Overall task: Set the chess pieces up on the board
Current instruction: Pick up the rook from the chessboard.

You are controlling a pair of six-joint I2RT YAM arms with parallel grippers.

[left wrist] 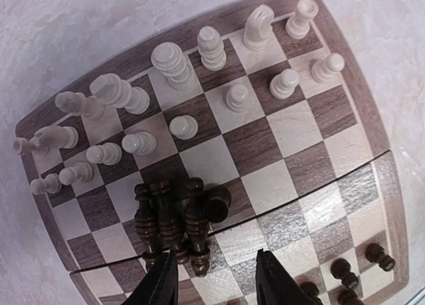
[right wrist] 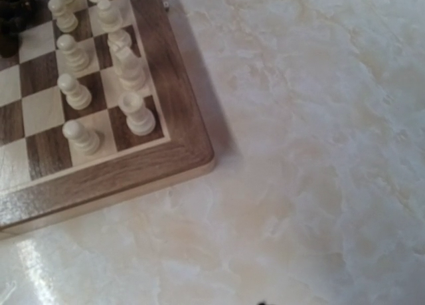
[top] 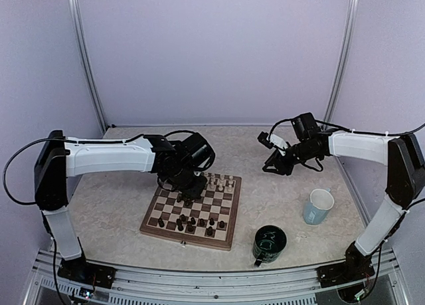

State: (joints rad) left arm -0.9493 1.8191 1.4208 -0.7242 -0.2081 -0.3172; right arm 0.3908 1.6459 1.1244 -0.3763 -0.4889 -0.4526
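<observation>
Nearest the arm bases, a glossy dark green mug (top: 269, 244) stands on the pale, marbled tabletop (top: 106, 205) just off the near right corner of the board (top: 186, 237). A pale blue mug (top: 319, 206) sits farther right, near the tabletop's right edge. The board is square and wooden, with brown and cream checks inside a wide brown border, and lies left of centre with open tabletop on every side. Turned dark pieces (top: 192, 222) are scattered over its near rows. In the left wrist view, four of them huddle in a tight cluster (left wrist: 176, 222) just ahead of the left gripper (left wrist: 216, 282). That gripper hangs over the middle of the board with its fingers spread and nothing between them. Beyond the cluster a band of bare squares runs across. Then come the cream pieces (left wrist: 172, 62), standing in two loose rows along the far side. The right gripper (top: 271, 164) hovers off the board's far right corner, well apart from it, over bare tabletop. I cannot tell how wide it stands.
</observation>
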